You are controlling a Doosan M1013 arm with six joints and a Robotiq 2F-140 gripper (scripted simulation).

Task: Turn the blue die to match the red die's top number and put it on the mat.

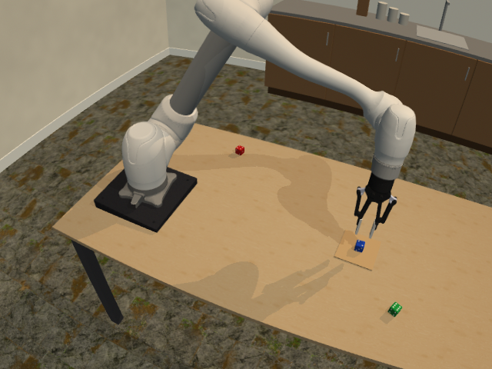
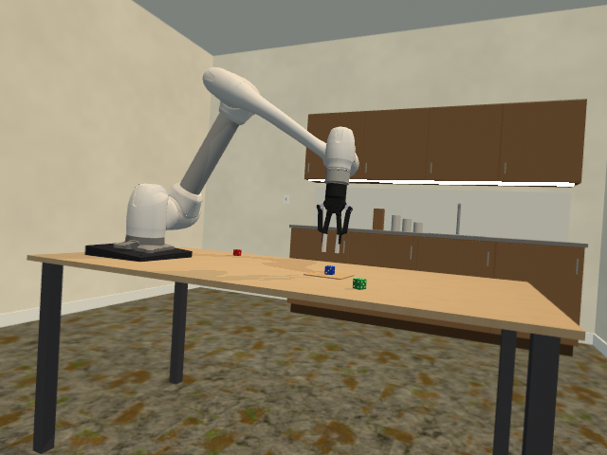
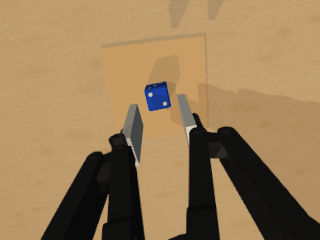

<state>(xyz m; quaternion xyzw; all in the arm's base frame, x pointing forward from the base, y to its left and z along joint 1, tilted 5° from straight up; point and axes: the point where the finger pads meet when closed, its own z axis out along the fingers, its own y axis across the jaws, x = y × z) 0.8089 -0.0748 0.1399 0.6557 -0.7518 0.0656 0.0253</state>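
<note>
The blue die [image 1: 359, 246] [image 2: 329, 270] [image 3: 158, 99] sits flat on the thin tan mat [image 1: 367, 264] [image 3: 118, 70], within its edges. Its top face shows two white pips in the wrist view. The red die [image 1: 240, 150] [image 2: 237, 252] lies at the far side of the table; its top number is too small to read surely. My gripper [image 1: 364, 234] [image 2: 330, 251] [image 3: 159, 110] is partly open and empty, pointing down above the blue die. Its fingertips are clear of the die, with a gap below them.
The green die [image 1: 394, 308] [image 2: 358, 283] sits on the wooden table [image 1: 222, 222] [image 2: 441, 294], nearer the front edge than the mat, with several pips on top. The robot's black base plate [image 1: 154, 221] [image 2: 141, 255] is at the table's left end.
</note>
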